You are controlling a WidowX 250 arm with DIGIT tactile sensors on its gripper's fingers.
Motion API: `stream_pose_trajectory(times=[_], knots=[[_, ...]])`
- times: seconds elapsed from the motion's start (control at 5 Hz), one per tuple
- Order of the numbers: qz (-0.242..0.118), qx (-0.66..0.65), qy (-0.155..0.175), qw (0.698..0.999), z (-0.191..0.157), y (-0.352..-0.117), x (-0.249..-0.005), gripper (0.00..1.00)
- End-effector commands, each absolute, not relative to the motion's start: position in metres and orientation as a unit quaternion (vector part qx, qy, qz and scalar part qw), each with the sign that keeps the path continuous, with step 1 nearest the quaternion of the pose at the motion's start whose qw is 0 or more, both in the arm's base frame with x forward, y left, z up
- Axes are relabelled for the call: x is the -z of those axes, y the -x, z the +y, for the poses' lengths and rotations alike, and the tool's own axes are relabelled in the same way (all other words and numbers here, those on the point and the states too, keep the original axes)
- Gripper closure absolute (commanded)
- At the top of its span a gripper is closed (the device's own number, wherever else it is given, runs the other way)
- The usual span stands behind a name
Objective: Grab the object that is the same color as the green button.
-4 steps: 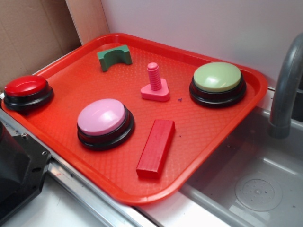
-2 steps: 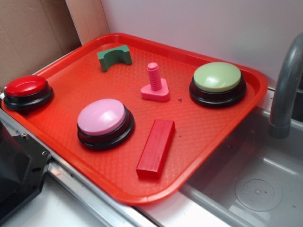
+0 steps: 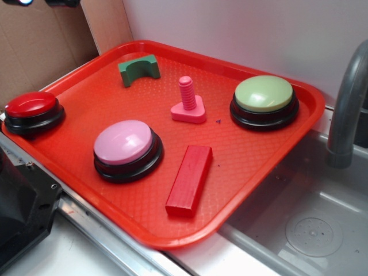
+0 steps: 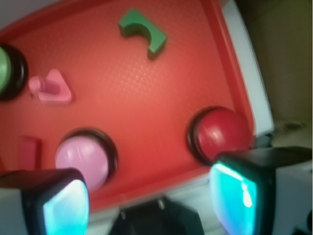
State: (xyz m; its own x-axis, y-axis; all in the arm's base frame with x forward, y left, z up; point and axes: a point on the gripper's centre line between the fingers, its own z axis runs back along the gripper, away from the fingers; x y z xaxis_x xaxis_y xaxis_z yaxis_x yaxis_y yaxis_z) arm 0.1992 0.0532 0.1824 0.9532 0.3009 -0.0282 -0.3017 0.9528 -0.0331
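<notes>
Hand (image 4: 149, 196) is observed released, well short of the green block (image 3: 139, 69) at the tray's (image 3: 253, 172) far corner; a misjudged reach risks striking the red button (image 3: 33, 112).

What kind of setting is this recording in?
Likely a toy kitchen counter: a red tray of buttons and blocks lies beside a steel sink basin with a grey faucet; cardboard stands behind.

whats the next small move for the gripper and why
Probably move the open gripper forward over the tray toward the green arch block. Its color is closest to the green button, and it lies untouched near the tray's far edge, with nothing between the fingers.
</notes>
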Motion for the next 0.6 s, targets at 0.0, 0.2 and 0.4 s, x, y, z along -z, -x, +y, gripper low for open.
stream_pose_trajectory(times=[0.0,0.2,0.4], knots=[[-0.051,-0.120,-0.013,0.991,0.089,-0.262,-0.145,0.00],[-0.059,-0.077,-0.018,0.995,0.099,-0.278,-0.115,0.00],[-0.049,-0.032,-0.016,0.998,0.108,-0.293,-0.089,0.00]])
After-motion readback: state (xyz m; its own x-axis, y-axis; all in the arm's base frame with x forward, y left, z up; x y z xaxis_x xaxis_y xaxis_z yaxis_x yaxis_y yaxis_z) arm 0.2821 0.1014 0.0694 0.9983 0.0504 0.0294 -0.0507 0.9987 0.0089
